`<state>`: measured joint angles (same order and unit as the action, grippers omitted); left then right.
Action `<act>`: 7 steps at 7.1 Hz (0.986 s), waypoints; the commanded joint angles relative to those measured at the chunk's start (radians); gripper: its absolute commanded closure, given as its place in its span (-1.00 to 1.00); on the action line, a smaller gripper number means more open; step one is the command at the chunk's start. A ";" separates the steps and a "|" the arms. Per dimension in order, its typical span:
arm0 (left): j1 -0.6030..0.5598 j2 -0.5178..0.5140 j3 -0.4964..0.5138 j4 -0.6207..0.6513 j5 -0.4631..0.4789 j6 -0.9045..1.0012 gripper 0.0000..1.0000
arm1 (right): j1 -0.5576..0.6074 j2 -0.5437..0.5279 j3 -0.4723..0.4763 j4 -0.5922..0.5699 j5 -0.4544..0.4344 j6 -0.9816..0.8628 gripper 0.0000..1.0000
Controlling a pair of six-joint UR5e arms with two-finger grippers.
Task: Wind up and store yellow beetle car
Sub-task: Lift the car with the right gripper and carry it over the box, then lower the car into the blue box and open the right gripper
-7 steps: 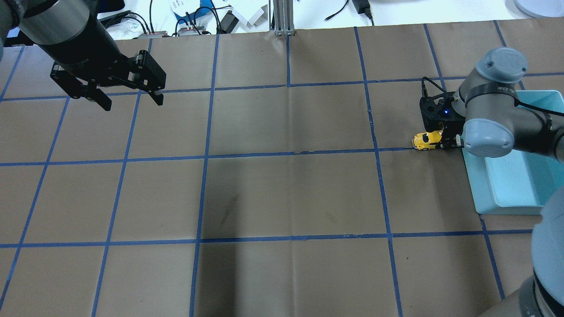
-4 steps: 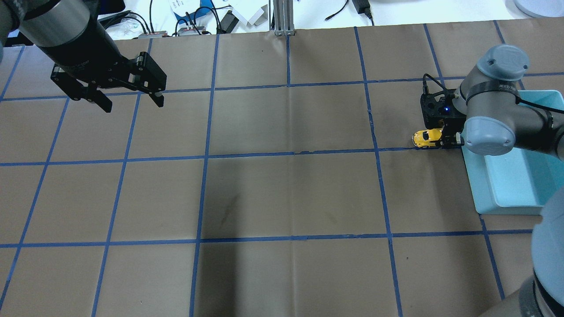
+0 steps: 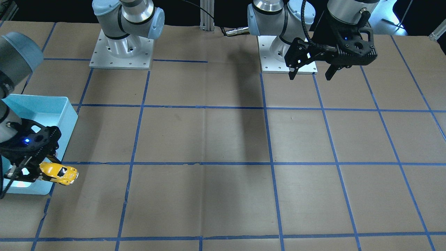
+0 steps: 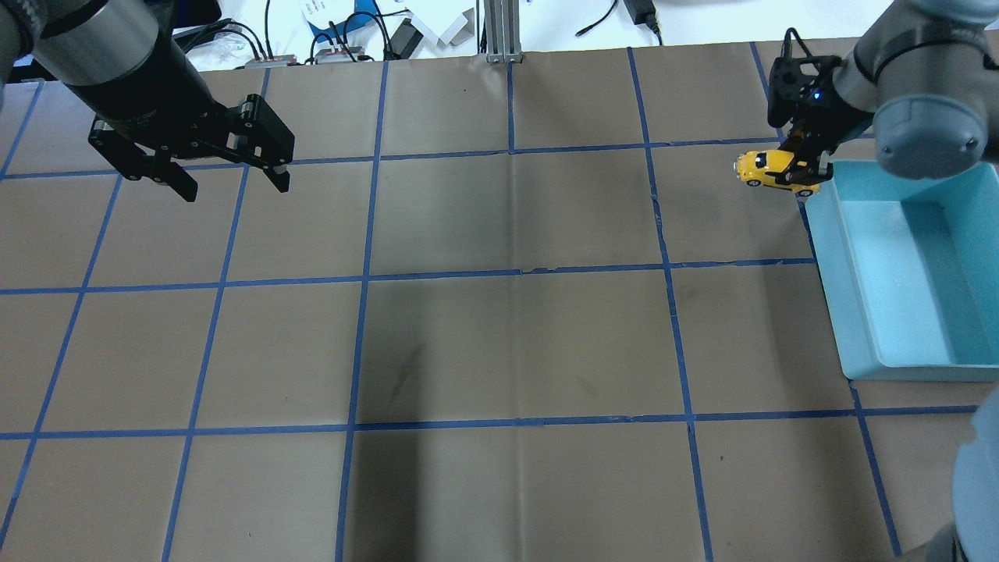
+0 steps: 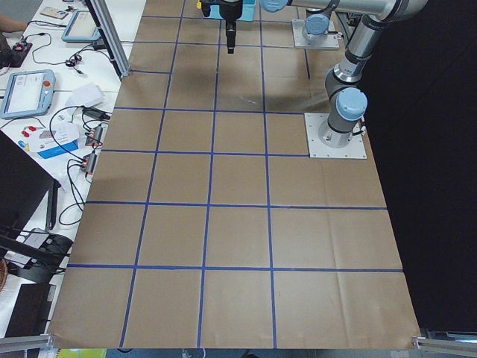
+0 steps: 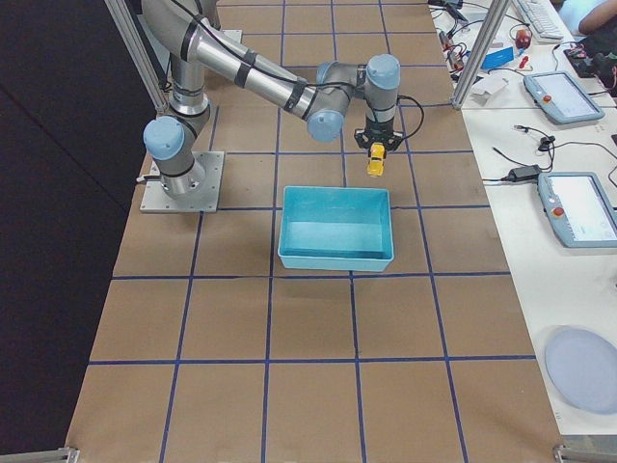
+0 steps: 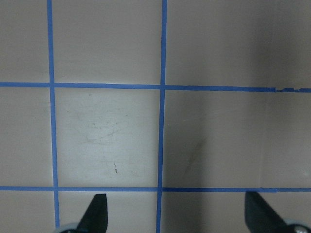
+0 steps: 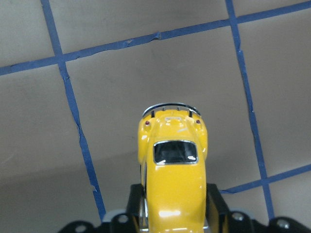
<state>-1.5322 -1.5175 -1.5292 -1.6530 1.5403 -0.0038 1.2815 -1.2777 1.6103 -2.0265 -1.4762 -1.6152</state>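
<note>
Two fingers of the right gripper clamp the flanks of the glossy yellow beetle car — light, rigid, likely slick — while the left gripper gapes wide.

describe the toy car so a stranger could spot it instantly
On the brown table with the blue tape grid, find the light blue bin at the robot's right end. Just outside its far corner the right gripper holds the yellow beetle car, the only yellow thing there.
</note>
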 commanded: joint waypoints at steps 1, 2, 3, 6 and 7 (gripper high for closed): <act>-0.003 0.008 0.009 -0.026 -0.008 -0.015 -1.00 | -0.083 -0.060 -0.034 0.154 -0.050 0.152 0.92; -0.014 0.014 0.014 -0.027 -0.015 -0.016 -1.00 | -0.150 -0.092 0.000 0.187 -0.047 0.304 0.94; -0.017 -0.004 0.000 -0.021 -0.017 -0.004 -1.00 | -0.231 -0.103 0.040 0.180 -0.050 0.373 0.96; 0.003 -0.010 0.023 -0.005 0.000 0.002 -1.00 | -0.364 -0.106 0.291 -0.084 -0.050 0.759 0.98; 0.020 -0.009 0.029 -0.004 -0.002 0.014 -1.00 | -0.366 -0.095 0.401 -0.286 -0.053 0.788 0.97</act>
<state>-1.5271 -1.5261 -1.5077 -1.6630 1.5346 -0.0008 0.9316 -1.3803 1.8818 -2.1059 -1.5262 -0.9078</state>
